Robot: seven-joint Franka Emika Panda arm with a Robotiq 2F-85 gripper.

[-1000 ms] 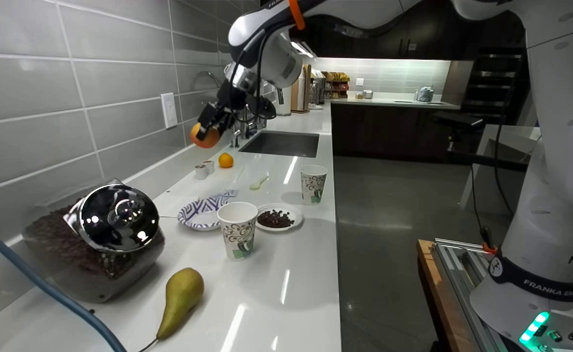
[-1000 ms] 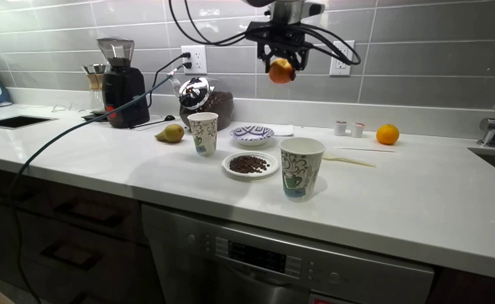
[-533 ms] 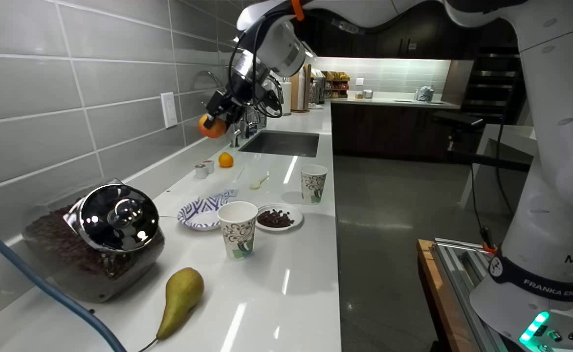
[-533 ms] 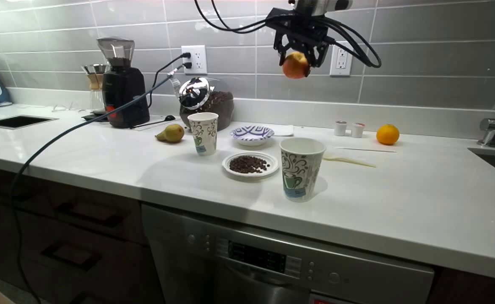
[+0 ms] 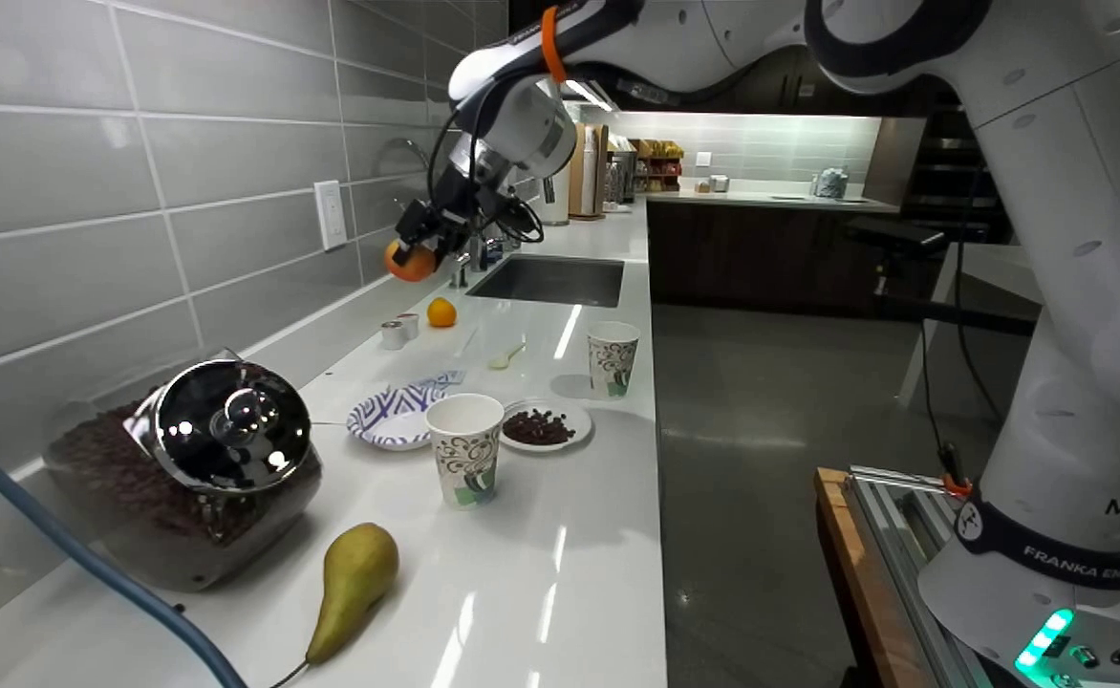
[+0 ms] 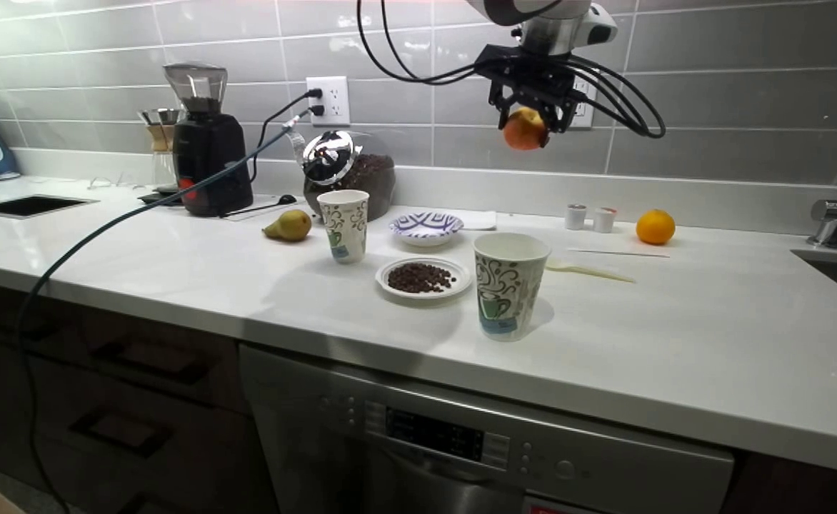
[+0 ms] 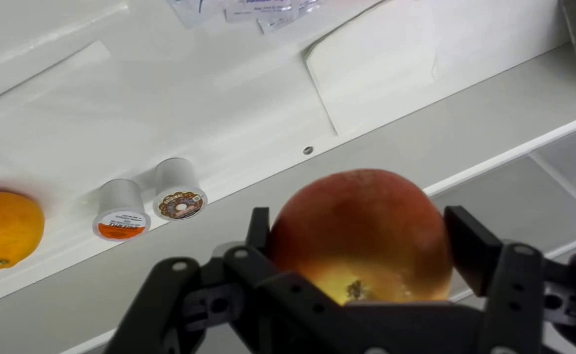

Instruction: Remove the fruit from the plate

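My gripper (image 6: 525, 133) is shut on a round red-and-yellow, apple-like fruit (image 7: 361, 231). It holds this fruit high above the counter near the tiled wall, between the plate and the orange. In the wrist view both fingers of the gripper (image 7: 362, 238) press on the fruit's sides. The white plate (image 6: 426, 227) with a blue pattern stands on the counter with nothing on it; it also shows in an exterior view (image 5: 398, 416). The small orange citrus fruit (image 6: 655, 227) rests on the counter beyond the coffee pods, also in the wrist view (image 7: 5, 230).
Two coffee pods (image 6: 590, 218) stand beside the orange. A plate with dark beans (image 6: 424, 278) and two paper cups (image 6: 510, 285) stand near the plate. A pear (image 5: 355, 588), a jar of beans (image 5: 187, 468), a plastic utensil (image 6: 590, 271) and the sink (image 5: 550, 281) are also around.
In the second exterior view my gripper has moved with the held fruit, rightward, towards the orange. It rose a little, then came down again over the last half second. Things on the counter have not moved.
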